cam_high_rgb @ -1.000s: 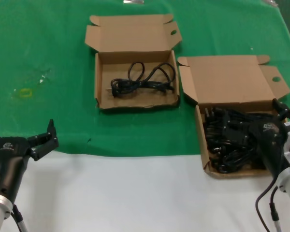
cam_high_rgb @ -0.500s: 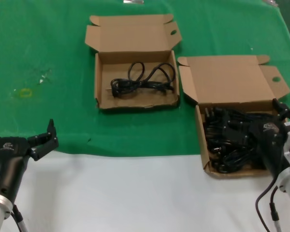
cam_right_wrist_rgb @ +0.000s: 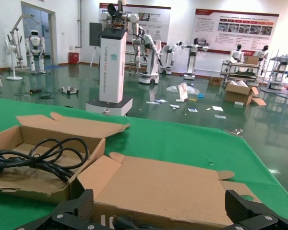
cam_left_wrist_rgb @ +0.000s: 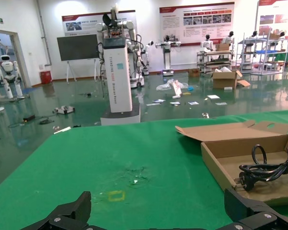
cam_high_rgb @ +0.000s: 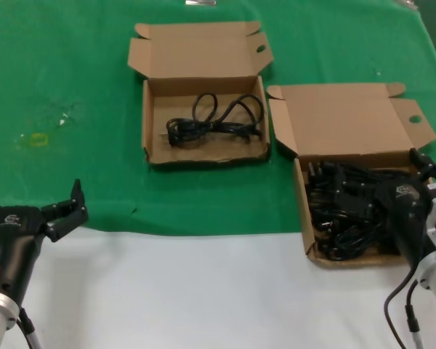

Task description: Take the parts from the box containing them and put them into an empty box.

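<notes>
Nothing has moved since the earlier head pictures: both arms and both boxes stand in the same places.

The right gripper (cam_high_rgb: 421,171) is at the right edge of the head frame, low over the full box (cam_high_rgb: 305,218), with its black body covering part of the pile of black power cords (cam_high_rgb: 341,211). Its fingers (cam_right_wrist_rgb: 67,213) are spread wide apart in the right wrist view and they grasp nothing; the tips appear at the two lower corners of that picture. The left gripper (cam_high_rgb: 33,200) waits in the lower left of the head frame, over the border between green and white, also with fingers spread and nothing between them.

The full box lies in the right middle of the head frame, with its lid (cam_high_rgb: 341,120) folded back toward the top. The other box (cam_high_rgb: 149,131) lies in the upper middle, just beside it, lid open too. It is not really empty: one coiled cord (cam_high_rgb: 214,120) lies on its floor.

Both boxes rest on a green cloth (cam_high_rgb: 73,73), which covers the upper part of the table. A small yellow mark (cam_high_rgb: 36,139) is on the cloth at the left. The lower part of the frame shows the white table surface (cam_high_rgb: 203,291).

Behind the table, the wrist views show a large hall with a shiny greenish floor (cam_left_wrist_rgb: 67,96), a white machine column (cam_left_wrist_rgb: 117,67), several humanoid robots (cam_right_wrist_rgb: 33,45) and posters on the far wall (cam_right_wrist_rgb: 235,26).
</notes>
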